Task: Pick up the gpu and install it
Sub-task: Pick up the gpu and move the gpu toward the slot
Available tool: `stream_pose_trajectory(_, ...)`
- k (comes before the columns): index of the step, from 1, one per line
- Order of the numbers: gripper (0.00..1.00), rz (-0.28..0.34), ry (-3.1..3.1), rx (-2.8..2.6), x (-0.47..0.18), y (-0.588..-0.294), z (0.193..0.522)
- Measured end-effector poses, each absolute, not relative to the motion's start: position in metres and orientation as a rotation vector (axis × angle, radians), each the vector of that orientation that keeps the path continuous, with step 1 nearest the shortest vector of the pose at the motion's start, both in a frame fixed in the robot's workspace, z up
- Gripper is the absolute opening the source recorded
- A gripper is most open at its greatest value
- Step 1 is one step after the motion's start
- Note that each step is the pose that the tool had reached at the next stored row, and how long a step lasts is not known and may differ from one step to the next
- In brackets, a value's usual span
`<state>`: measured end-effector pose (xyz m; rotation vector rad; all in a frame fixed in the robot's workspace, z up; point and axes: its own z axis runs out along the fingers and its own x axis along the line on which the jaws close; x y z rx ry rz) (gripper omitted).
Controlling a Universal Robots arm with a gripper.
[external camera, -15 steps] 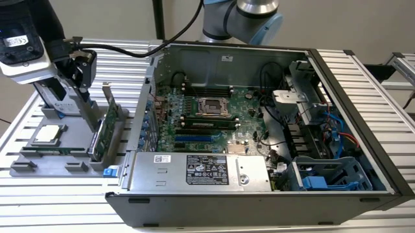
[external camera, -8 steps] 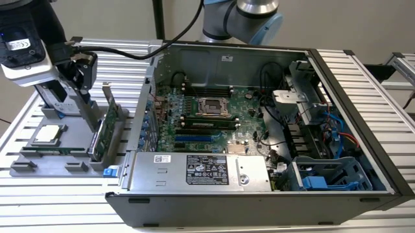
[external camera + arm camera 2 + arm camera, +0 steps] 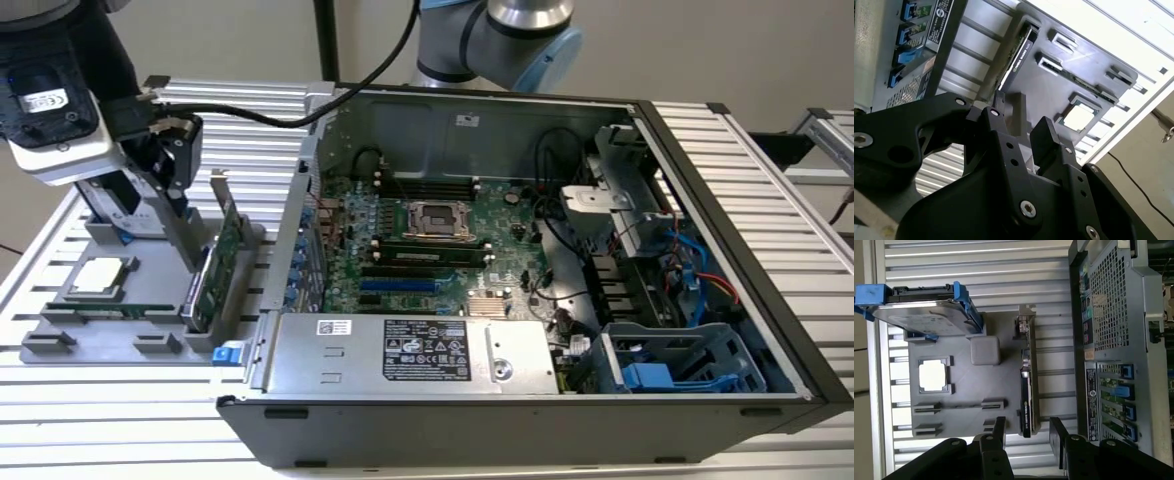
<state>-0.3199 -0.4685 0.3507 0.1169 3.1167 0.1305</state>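
Note:
The gpu [image 3: 211, 268] is a green card with a silver bracket, standing on edge in a slot of the grey parts tray [image 3: 134, 320], just outside the open computer case. My gripper [image 3: 171, 185] hovers above the card's bracket end, apart from it. In the first wrist view the gpu [image 3: 1026, 390] appears edge-on, lined up with the gap between the black fingers [image 3: 999, 429], and my gripper [image 3: 1027, 429] is open with nothing held. In the second wrist view the gpu [image 3: 1021, 50] lies beyond my open gripper [image 3: 1021, 114].
On the tray sit a silver hard drive with blue rails [image 3: 919, 307], a processor chip [image 3: 934, 375] and a narrow memory stick [image 3: 959, 405]. The open case [image 3: 721, 230] with its motherboard [image 3: 427, 250] lies at the exterior view's right, on a slatted metal table [image 3: 120, 410].

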Motion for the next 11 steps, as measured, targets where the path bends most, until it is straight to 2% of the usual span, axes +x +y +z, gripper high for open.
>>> stream_pose_trajectory(11, 1.00, 0.130, 3.116, 0.117, -0.3177, -0.4685, 0.3405)
